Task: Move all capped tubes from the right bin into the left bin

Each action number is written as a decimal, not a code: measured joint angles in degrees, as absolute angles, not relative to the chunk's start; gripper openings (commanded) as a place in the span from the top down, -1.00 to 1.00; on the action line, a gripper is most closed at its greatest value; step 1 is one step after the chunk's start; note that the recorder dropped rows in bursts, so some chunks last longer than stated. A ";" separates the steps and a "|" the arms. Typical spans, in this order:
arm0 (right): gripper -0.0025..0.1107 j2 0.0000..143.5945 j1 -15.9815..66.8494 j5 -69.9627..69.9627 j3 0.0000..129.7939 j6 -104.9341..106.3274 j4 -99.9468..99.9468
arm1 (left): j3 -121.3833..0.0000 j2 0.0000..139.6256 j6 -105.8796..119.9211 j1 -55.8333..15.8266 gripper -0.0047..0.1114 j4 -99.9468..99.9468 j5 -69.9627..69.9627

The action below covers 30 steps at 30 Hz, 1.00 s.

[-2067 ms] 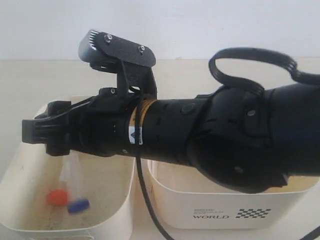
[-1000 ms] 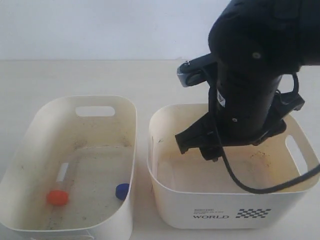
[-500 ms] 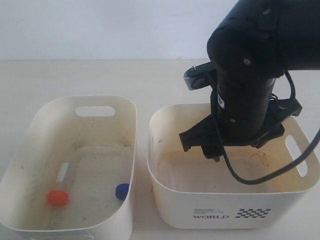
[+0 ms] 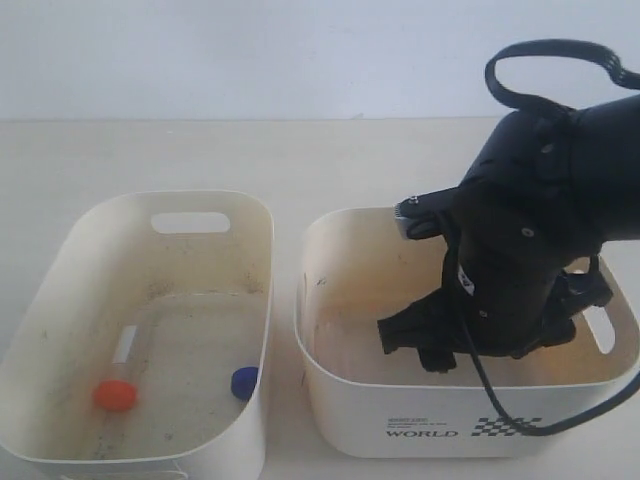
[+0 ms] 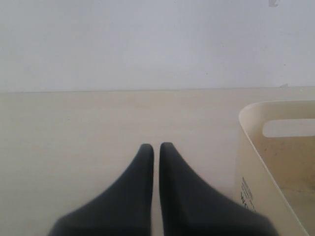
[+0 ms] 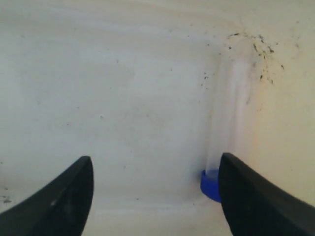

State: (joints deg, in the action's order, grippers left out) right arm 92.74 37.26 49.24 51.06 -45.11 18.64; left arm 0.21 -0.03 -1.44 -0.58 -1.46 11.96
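- A small clear plastic tube with a blue cap is seen lying flat on the speckled floor of the cream plastic tub printed "WORLD", the right bin. It lies close along the curve where floor meets wall.
- The tube is judged light, stiff and smooth. It is likely to roll or skid if nudged, and a hard squeeze could crack the thin wall.
- A hold across the body just behind the cap is judged best, since the cap's rim would stop any slipping. The nearby wall leaves little room for one finger.
- The right gripper is lowered inside that tub with its claw spread wide and holding nothing. The blue cap lies just beside one fingertip.
- In the plain cream plastic tub, the left bin, an orange-red-capped tube and a blue-capped tube are already lying.
- Whether a further tube lies under the arm cannot be told.
- The left gripper is held over bare tabletop, its claw pressed nearly together and empty.
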 measured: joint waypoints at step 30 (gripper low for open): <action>-0.23 92.74 33.38 40.86 47.70 -46.03 17.35 | 0.21 -0.03 -1.44 -0.58 0.84 -1.46 11.96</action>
